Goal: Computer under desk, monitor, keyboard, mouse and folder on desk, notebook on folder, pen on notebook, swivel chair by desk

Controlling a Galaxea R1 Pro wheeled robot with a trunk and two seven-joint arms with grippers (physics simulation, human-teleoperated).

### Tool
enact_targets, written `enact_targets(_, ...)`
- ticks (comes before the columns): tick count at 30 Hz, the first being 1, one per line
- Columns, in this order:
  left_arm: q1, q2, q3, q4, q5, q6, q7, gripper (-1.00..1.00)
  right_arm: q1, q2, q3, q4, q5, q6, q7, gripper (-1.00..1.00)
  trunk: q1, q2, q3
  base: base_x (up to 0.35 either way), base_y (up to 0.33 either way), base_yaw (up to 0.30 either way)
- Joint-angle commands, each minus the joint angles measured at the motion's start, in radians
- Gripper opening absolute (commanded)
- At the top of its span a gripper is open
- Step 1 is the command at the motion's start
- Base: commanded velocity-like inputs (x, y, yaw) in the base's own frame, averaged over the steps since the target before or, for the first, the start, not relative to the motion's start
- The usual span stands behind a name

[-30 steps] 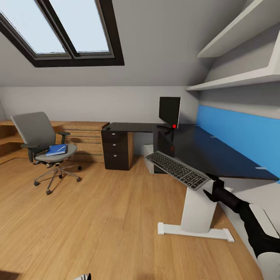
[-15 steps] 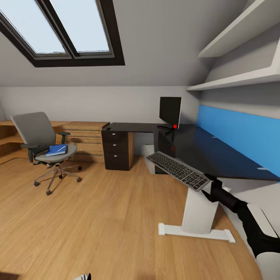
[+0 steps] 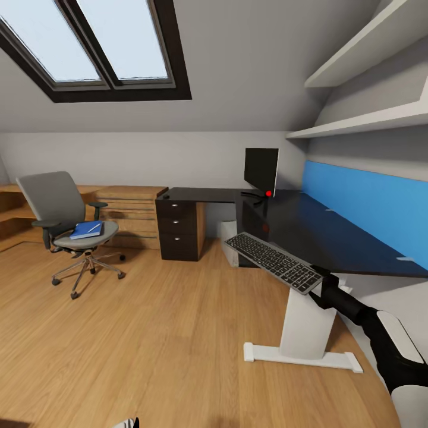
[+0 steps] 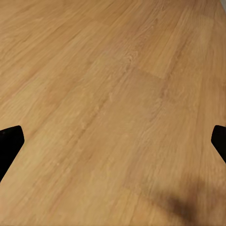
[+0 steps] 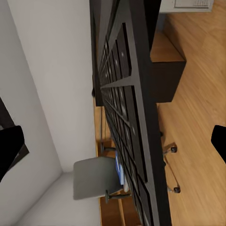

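The grey keyboard (image 3: pixel 270 260) hangs in the air off the black desk's (image 3: pixel 321 232) front corner. My right gripper (image 3: pixel 326 282) is open around its near end. In the right wrist view the keyboard (image 5: pixel 127 108) runs edge-on away from the gripper (image 5: pixel 115 141). The black monitor (image 3: pixel 261 169) stands upright at the desk's far end, a small red light at its foot. A whitish-grey box (image 3: pixel 249 229) stands under the desk. On the grey swivel chair (image 3: pixel 56 205) at the left lies a blue folder (image 3: pixel 86 229) with a pen on top. My left gripper (image 4: pixel 113 141) is open above bare floor.
The desk's white leg and foot (image 3: pixel 303 333) stand on the wooden floor just left of my right arm. A dark drawer unit (image 3: pixel 178 229) and low wooden steps (image 3: pixel 128 208) line the back wall. White shelves (image 3: pixel 368 119) hang above the desk. Open floor lies between me and the chair.
The whole view has shifted slightly. My right arm and the keyboard sit a touch lower and further right in the picture. The chair and monitor have not moved.
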Motion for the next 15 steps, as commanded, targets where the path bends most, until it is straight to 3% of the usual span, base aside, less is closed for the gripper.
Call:
enact_targets(1, 0.0, 0.001, -0.004, -0.001, 0.01, -0.007, 0.004, 1.0, -0.001, 0.0, -0.002, -0.001, -0.011, 0.003, -0.01, 1.0, 0.0, 0.0, -0.001, 0.001, 0.001, 0.0)
enact_targets(15, 0.0, 0.001, -0.002, -0.001, 0.012, -0.007, 0.004, 1.0, -0.001, 0.0, -0.001, -0.001, -0.009, 0.003, -0.01, 1.0, 0.0, 0.0, -0.001, 0.089, 0.077, 0.0)
